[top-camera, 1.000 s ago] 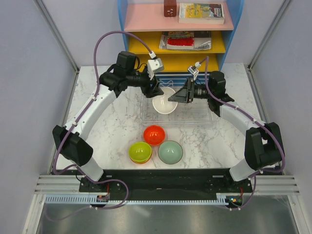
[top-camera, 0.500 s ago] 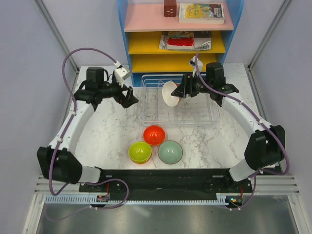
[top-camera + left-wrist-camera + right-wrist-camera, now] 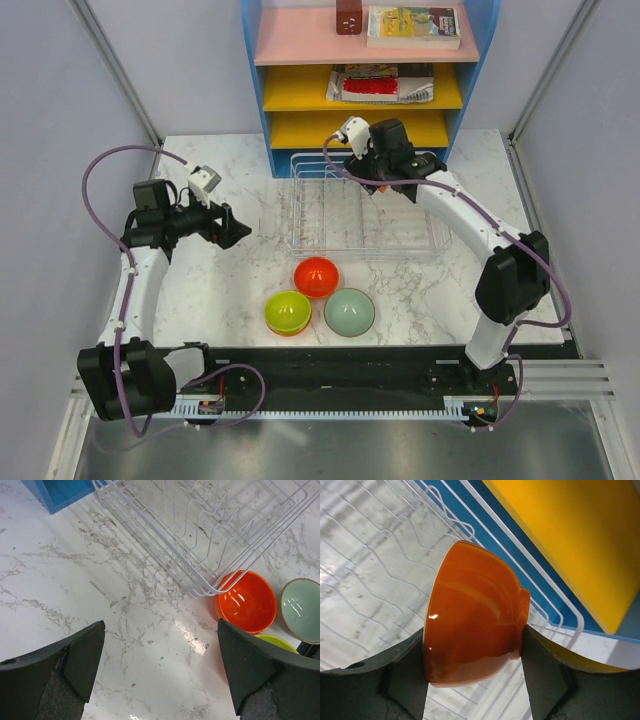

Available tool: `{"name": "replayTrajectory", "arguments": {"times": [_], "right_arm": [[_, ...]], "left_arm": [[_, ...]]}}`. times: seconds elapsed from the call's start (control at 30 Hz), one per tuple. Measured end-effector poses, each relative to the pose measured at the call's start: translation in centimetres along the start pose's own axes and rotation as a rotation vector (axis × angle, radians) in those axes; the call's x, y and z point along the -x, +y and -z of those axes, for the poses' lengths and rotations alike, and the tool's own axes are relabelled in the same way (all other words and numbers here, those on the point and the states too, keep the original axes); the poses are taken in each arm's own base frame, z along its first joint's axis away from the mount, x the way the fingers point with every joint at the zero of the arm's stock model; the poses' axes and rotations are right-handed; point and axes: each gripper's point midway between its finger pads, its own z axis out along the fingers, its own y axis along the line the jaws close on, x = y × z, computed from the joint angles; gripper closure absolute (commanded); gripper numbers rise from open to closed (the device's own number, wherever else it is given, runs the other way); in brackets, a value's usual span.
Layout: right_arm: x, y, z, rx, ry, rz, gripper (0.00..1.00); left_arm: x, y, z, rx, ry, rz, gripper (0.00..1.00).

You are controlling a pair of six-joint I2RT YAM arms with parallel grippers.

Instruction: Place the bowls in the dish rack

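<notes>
Near the middle of the counter's [image 3: 200,290] near edge, three bowls are left to be loaded: the lime green bowl [image 3: 287,311], the mint bowl [image 3: 349,311] just beside it, and the red bowl [image 3: 316,276] behind them, close to the rack's near side. Toward the left edge, the left gripper [image 3: 161,626] is held above bare marble, its jaws spread wide with nothing between them. The dish rack [image 3: 330,215] is set toward the far edge, in front of the blue shelf unit [image 3: 262,120]. No bowl can be seen standing among its prongs. Over its far side, the right gripper [image 3: 475,642] is closed on the orange bowl [image 3: 470,615], which is carried on edge with its mouth turned sideways. The step in hand is judged to be the placing of this bowl. For the next move, the bowl would need to be lowered between two prongs and kept on edge, and the jaws parted only once it is borne by the wires.
</notes>
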Motion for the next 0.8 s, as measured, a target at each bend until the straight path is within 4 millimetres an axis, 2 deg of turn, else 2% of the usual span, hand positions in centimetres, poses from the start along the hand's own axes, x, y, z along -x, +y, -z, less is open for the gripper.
{"name": "replayTrajectory", "arguments": {"times": [0.1,0.3,0.67,0.8], "right_arm": [[-0.7,-0.4,-1.2,-0.033,0.053,0.081,1.00],[-0.1,-1.1,-3.1,-0.092,0.095,0.212,1.00],[-0.2,4.2,-5.9,-0.019,0.131,0.407,1.00],[-0.5,4.6,-6.7,-0.022,0.146,0.444,1.00]], "left_arm": [[0.1,0.6,0.7,-0.007,-0.035,0.025,0.00],[-0.1,0.1,1.0,-0.061,-0.071,0.045,0.00],[-0.2,-0.9,1.1,-0.105,-0.093,0.056,0.00],[-0.2,-1.0,1.1,-0.110,-0.095,0.055,0.00]]}}
